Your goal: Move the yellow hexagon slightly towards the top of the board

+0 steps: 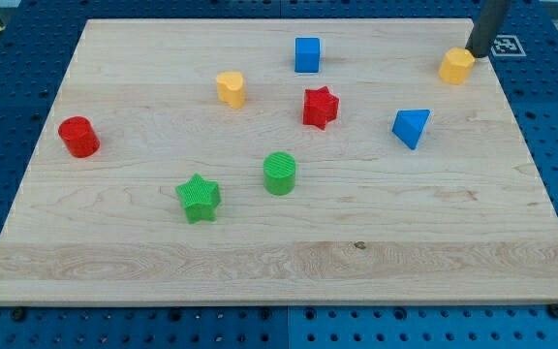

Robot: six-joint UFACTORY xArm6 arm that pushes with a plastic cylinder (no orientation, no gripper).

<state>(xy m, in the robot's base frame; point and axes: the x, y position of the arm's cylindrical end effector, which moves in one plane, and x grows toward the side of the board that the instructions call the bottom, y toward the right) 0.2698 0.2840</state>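
Observation:
The yellow hexagon (456, 66) lies near the board's top right corner. My tip (474, 54) comes down from the view's top right and sits right at the hexagon's upper right side, touching it or nearly so. A second yellow block (231, 88), its shape unclear, lies left of centre in the upper half of the board.
A blue cube (307, 54) is at the top centre, with a red star (321, 108) below it. A blue triangle (411, 127) is at the right. A green cylinder (280, 174) and a green star (199, 198) are in the middle. A red cylinder (78, 137) is at the left. The board's top edge (395, 20) is close above the hexagon.

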